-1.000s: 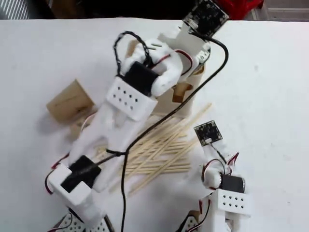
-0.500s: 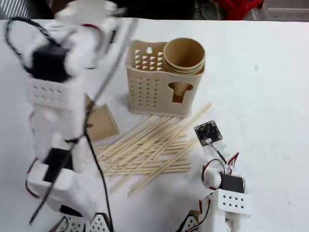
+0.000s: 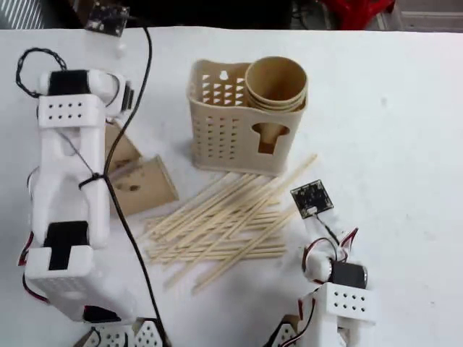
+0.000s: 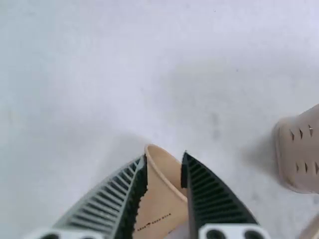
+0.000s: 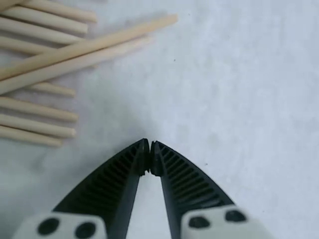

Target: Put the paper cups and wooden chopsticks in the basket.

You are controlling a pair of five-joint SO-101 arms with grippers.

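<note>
The beige perforated basket (image 3: 224, 137) stands upright with stacked paper cups (image 3: 276, 81) in its right half. Two more paper cups lie on their sides to its left, one (image 3: 148, 184) in plain sight and one (image 3: 120, 148) partly under my left arm (image 3: 69, 166). In the left wrist view my left gripper (image 4: 164, 160) is open, its fingers either side of a lying cup (image 4: 159, 201). Wooden chopsticks (image 3: 224, 224) lie in a loose pile in front of the basket. My right gripper (image 5: 150, 145) is shut and empty over bare table beside the chopstick ends (image 5: 75, 50).
The white table has free room to the right of the basket. My right arm (image 3: 340, 285) sits at the front right edge. A black cable (image 3: 137, 87) hangs from the left arm. A corner of the basket (image 4: 299, 149) shows in the left wrist view.
My left arm has swung from over the basket to the left and now stands over the lying cups. The stacked cups in the basket are now uncovered. The right arm has kept still.
</note>
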